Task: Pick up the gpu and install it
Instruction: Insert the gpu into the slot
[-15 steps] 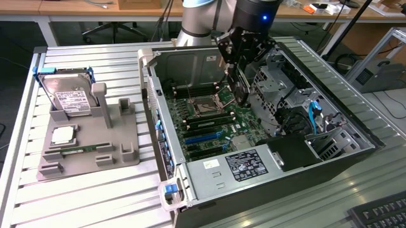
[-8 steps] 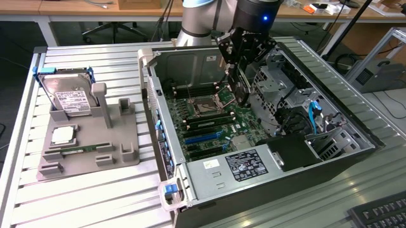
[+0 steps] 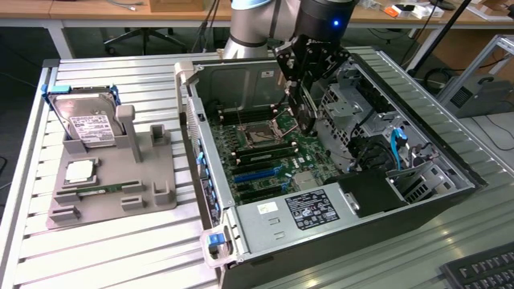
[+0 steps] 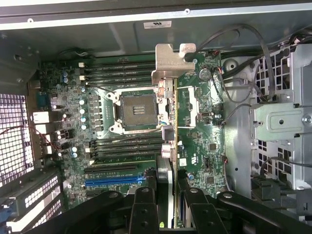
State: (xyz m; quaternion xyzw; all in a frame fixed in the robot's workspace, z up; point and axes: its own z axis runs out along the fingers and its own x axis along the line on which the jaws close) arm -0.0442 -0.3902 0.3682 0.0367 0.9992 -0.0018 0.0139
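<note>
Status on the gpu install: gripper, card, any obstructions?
Gripper shut on the gpu, inside the open case. Card edge-on over the motherboard, beside the CPU socket. Blue slot unobstructed; cables off to the side.

We are viewing the computer case (image 3: 418,224) lying open on the table (image 3: 105,265), with the stand (image 3: 105,205) beside it at the exterior view's left carrying the hard drive (image 3: 90,123). Inside the case, the gripper (image 4: 168,195) is holding the gpu (image 4: 170,112) over the motherboard (image 4: 204,141), beside the processor socket (image 4: 132,108).
</note>
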